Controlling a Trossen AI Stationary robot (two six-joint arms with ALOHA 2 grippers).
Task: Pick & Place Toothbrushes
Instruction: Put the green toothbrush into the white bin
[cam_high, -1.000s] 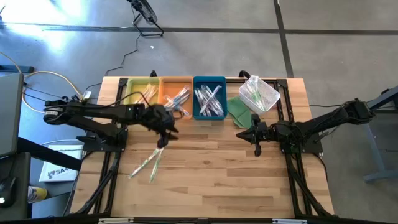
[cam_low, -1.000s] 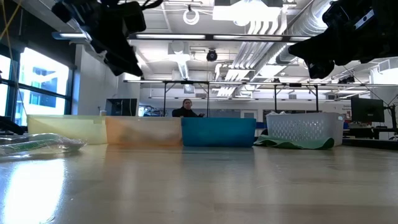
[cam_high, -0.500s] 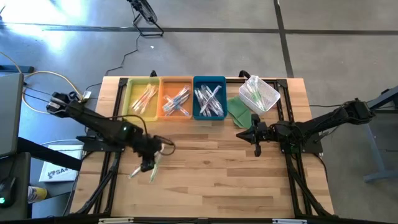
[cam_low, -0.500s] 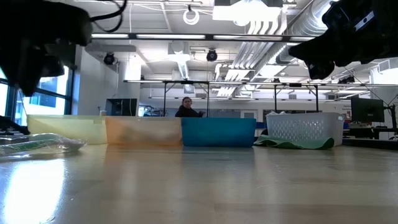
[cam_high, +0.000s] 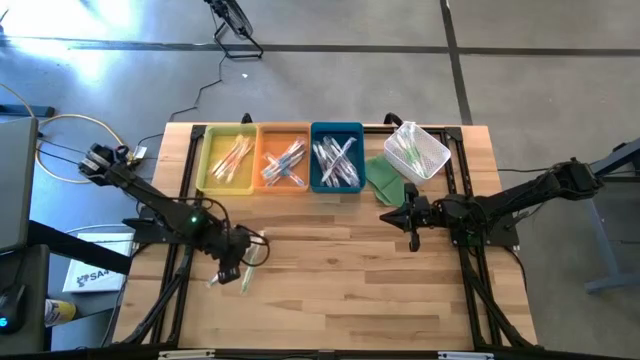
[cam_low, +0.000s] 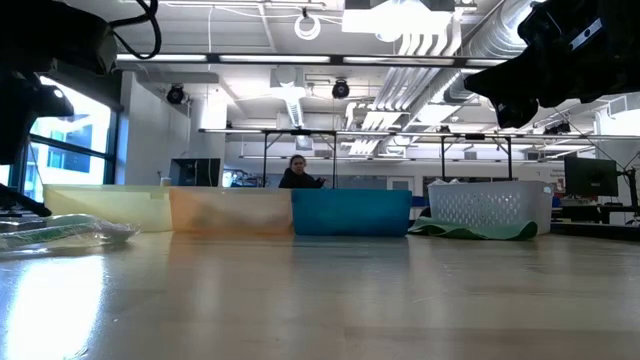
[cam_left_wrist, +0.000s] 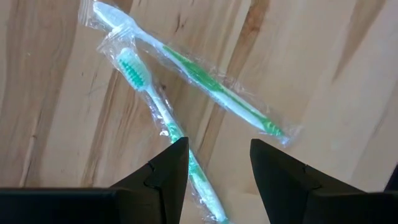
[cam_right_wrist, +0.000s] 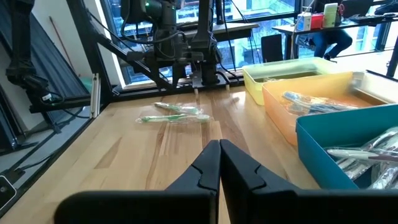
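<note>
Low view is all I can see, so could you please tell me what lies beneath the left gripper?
Observer: Two green toothbrushes in clear wrappers lie on the table, right under the left gripper.
Operator: Are its jaws open?
Observer: Yes, open and holding nothing; in the wrist view one brush runs between them.
Operator: And the right gripper?
Observer: The right gripper hangs over bare table right of the middle, jaws shut on nothing.
</note>
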